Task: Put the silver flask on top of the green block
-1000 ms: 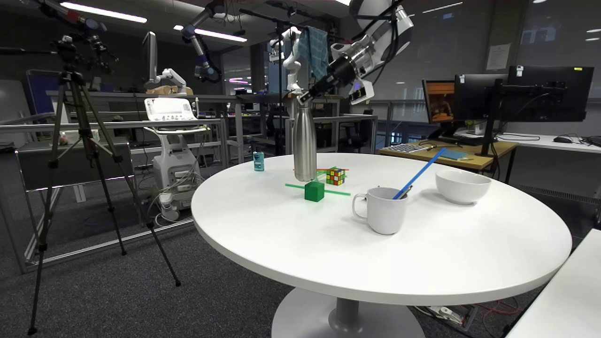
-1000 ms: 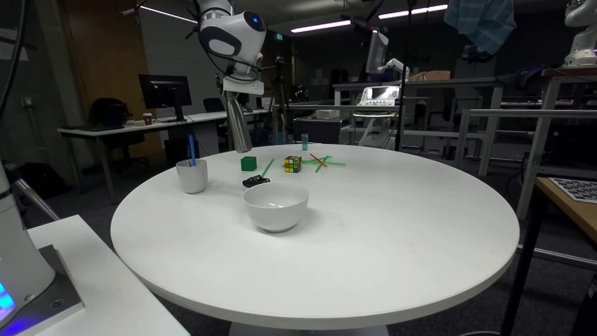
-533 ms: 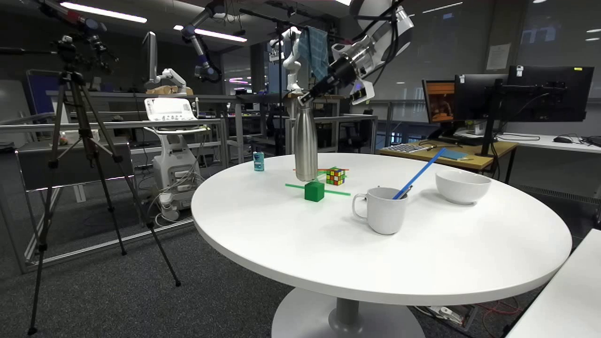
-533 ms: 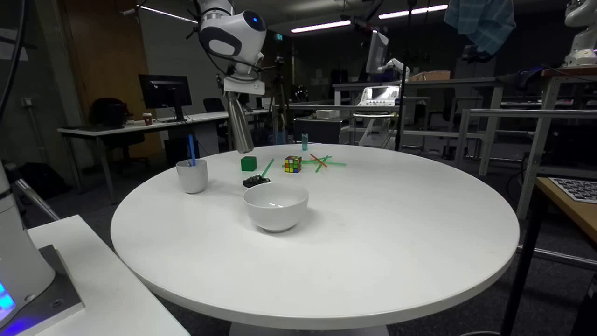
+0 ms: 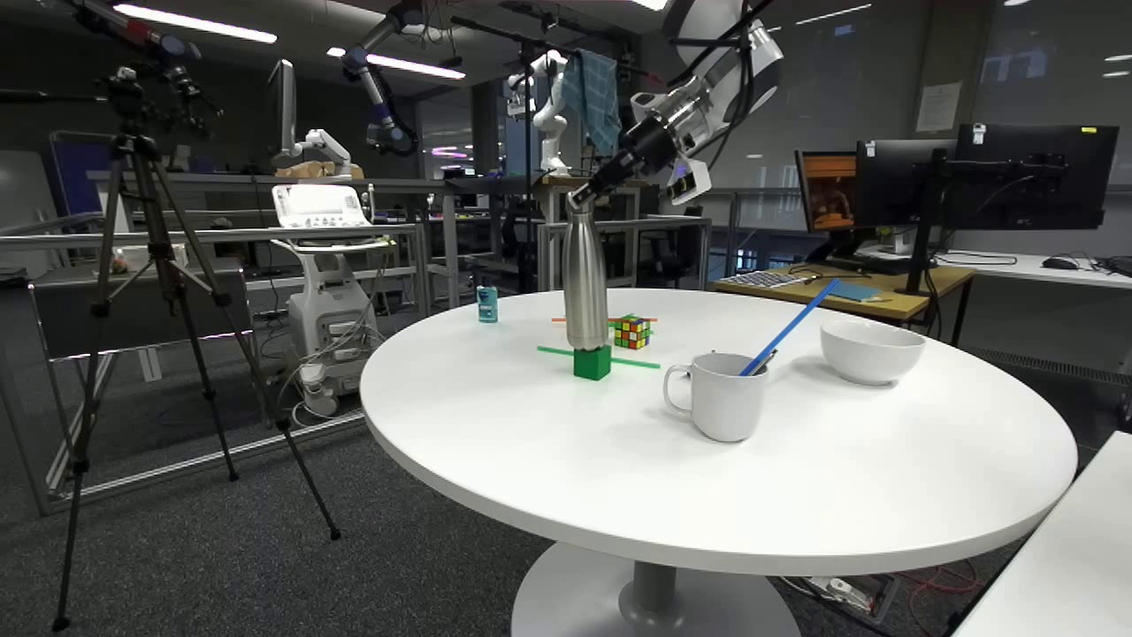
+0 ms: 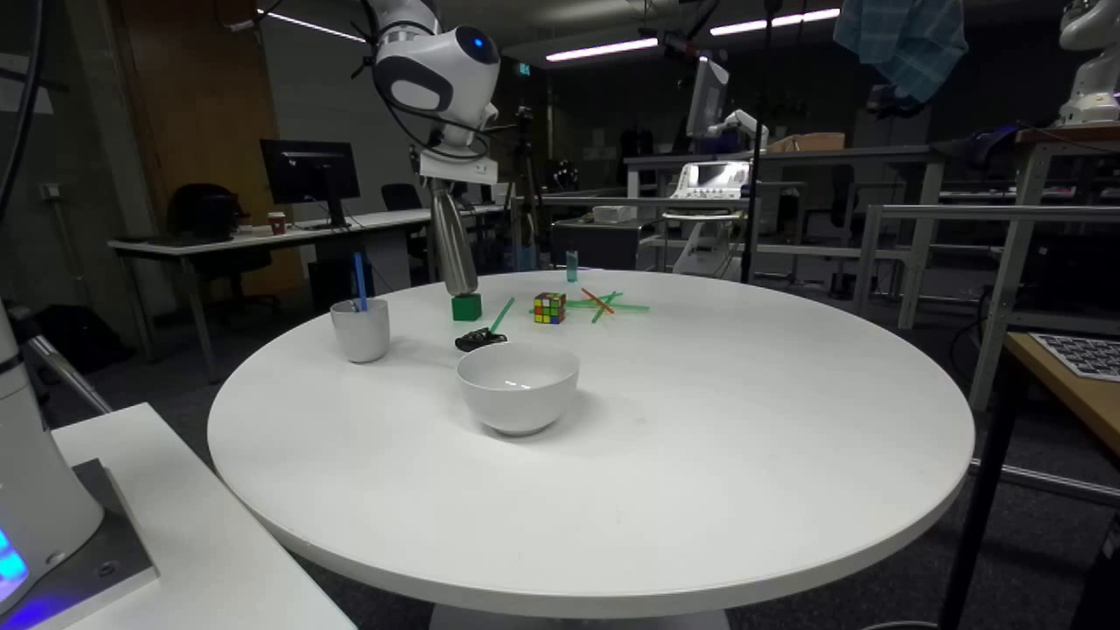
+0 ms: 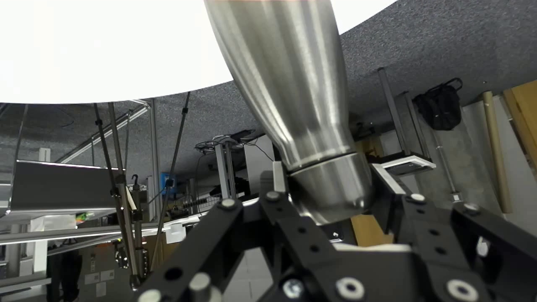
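Now holds the silver flask (image 5: pixel 585 283) by its cap in the end effector (image 7: pixel 330 184), with both fingers (image 7: pixel 280 178) closed in on the metal from opposite sides. Hangs lower than half a second ago, with the base brought down to the top of the green block (image 5: pixel 592 364), and closes the gap visible earlier in an exterior view. Leans a little in both exterior views rather than standing straight. Finds the green block unmoved, towards the far edge of the table (image 6: pixel 700 490) in an exterior view, between the white mug (image 6: pixel 360 332) and the puzzle cube (image 6: pixel 549 309). Leaves the white bowl (image 5: pixel 871 352) likewise in place, near the right edge of the table in an exterior view.

Hides most of the block's top face behind the flask's base, so cannot tell whether touching or just above. Also covers the middle of a green stick (image 5: pixel 635 363) with the block. Loses the lower part of the flask past the upper border of the wrist view, and conceals the end effector's grip behind a white housing (image 6: pixel 459 168) in an exterior view. Shows a dark object (image 6: pixel 480 339) beyond the bowl, too small to make out.
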Action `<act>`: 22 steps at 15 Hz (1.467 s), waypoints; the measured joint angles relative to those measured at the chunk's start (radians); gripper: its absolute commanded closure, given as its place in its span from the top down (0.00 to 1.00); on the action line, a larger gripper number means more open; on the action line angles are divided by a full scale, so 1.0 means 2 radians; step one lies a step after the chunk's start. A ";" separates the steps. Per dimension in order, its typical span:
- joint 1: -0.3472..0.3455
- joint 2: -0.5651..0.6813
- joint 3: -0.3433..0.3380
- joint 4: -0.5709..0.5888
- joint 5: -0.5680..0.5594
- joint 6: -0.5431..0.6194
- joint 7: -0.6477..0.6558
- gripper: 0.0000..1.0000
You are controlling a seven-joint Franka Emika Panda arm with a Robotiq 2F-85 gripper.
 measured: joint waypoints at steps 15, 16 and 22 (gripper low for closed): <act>-0.001 -0.004 0.000 -0.005 0.003 0.000 0.067 0.27; -0.001 -0.005 -0.001 -0.005 0.003 0.000 0.067 0.27; -0.009 -0.016 -0.002 -0.006 0.004 0.000 0.067 0.27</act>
